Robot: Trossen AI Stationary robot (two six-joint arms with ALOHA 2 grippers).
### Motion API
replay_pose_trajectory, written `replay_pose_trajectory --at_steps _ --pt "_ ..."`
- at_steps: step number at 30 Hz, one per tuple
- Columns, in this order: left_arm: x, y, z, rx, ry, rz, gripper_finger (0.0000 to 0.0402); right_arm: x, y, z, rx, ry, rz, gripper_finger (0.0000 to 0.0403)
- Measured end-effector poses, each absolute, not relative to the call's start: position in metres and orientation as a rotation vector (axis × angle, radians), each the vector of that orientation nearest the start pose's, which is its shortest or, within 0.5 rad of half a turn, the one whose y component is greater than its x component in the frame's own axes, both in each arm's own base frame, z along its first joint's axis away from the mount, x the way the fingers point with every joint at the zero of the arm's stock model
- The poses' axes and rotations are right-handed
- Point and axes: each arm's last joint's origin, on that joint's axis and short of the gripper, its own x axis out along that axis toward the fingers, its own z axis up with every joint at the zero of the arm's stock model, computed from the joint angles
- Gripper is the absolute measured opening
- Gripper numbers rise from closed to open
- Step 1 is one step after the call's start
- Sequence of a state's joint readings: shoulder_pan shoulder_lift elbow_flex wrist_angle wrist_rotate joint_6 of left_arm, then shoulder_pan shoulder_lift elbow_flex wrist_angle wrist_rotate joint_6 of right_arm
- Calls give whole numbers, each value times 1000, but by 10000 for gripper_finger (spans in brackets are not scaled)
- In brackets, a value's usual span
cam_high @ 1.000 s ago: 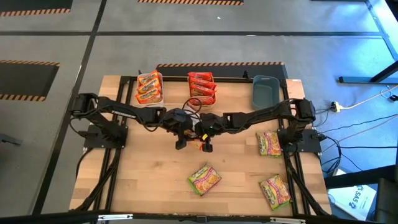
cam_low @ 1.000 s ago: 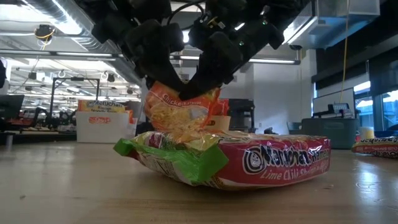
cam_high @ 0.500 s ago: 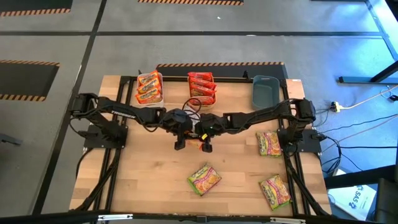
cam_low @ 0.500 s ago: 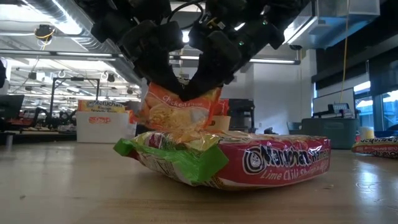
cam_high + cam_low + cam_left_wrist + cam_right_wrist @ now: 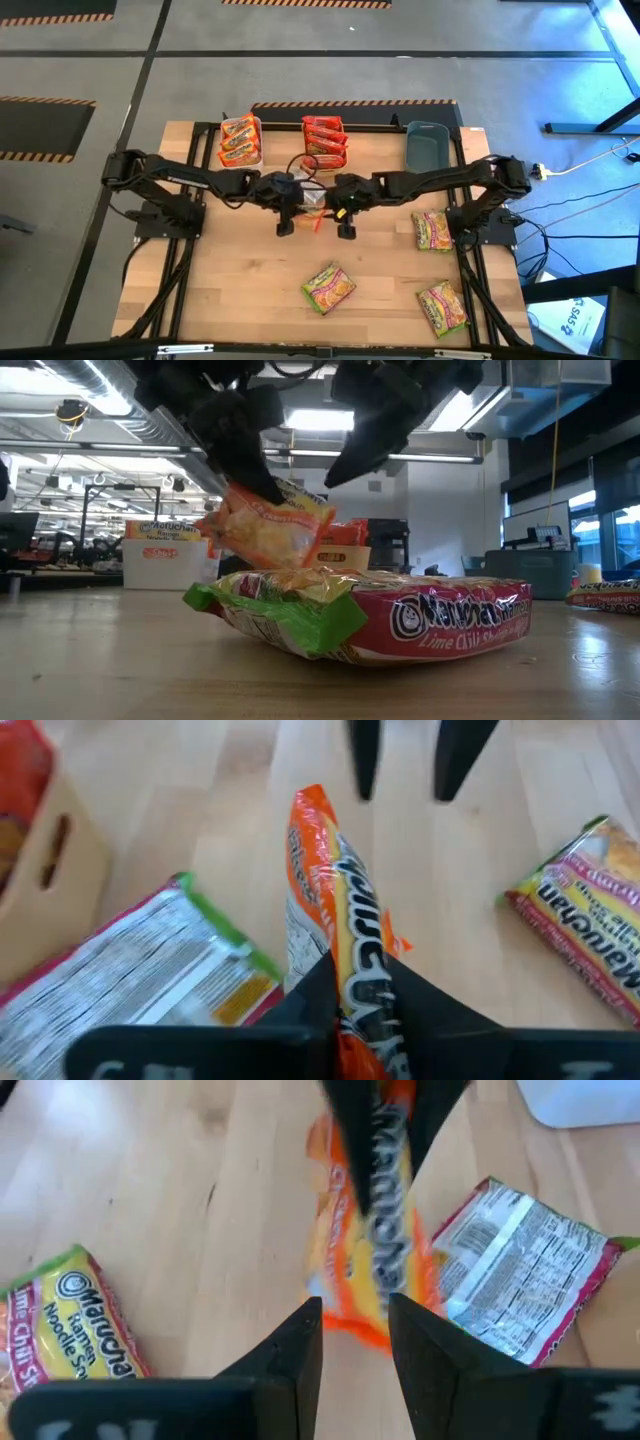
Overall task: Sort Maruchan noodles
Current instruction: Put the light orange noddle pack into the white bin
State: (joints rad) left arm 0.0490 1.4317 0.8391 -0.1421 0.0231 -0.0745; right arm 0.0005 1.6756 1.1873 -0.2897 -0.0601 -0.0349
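Observation:
An orange-yellow Maruchan noodle packet (image 5: pixel 265 530) hangs over the middle of the table, with my left gripper (image 5: pixel 285 224) shut on it. My right gripper (image 5: pixel 346 228) stands open just to its right, higher in the low view (image 5: pixel 365 445), with nothing between its fingers. A packet with its silvery back up (image 5: pixel 520 1290) lies flat under the arms. Green-and-red lime chili packets lie flat at the near middle (image 5: pixel 328 288), at the right (image 5: pixel 432 230) and at the near right (image 5: pixel 442 307). My left gripper pinches the orange packet between its two fingers at one end (image 5: pixel 355 990), with the packet edge-on between the fingers and running away from them. The fingers (image 5: pixel 250 475) slant down from the table's left onto its upper left part. The packet hangs tilted, clear of the table.
At the far edge stand a white bin (image 5: pixel 240 140) with orange packets, an orange bin (image 5: pixel 325 140) with red packets and a grey-blue bin (image 5: pixel 425 145). Bare wood lies at the near left.
My right gripper has let go of the orange packet and gone up and toward the table's right edge. My left gripper has taken hold of it. The packet has shifted a little left and up and tipped, its right end now lower.

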Motion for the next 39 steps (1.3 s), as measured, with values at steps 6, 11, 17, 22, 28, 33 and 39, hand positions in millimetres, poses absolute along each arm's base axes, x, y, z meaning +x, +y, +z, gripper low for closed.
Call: replay_pose_trajectory --at_steps 6,11,17,22,28,33,39 --pt "281 14 225 -76 727 90 8 358 1 236 -31 798 58 105" --pt "270 16 232 -50 759 154 10 358 0 235 -42 805 44 104" --pt "249 18 245 0 792 262 11 356 -1 233 -65 835 0 104" --pt "227 20 259 56 801 352 12 354 -1 232 -66 855 -11 104" --pt "195 27 275 130 823 468 12 354 -1 232 -64 855 -11 104" --pt "169 39 284 216 860 555 12 355 -1 232 -62 850 -12 104" --pt "152 59 290 302 909 622 13 355 -1 232 -61 846 -12 104"
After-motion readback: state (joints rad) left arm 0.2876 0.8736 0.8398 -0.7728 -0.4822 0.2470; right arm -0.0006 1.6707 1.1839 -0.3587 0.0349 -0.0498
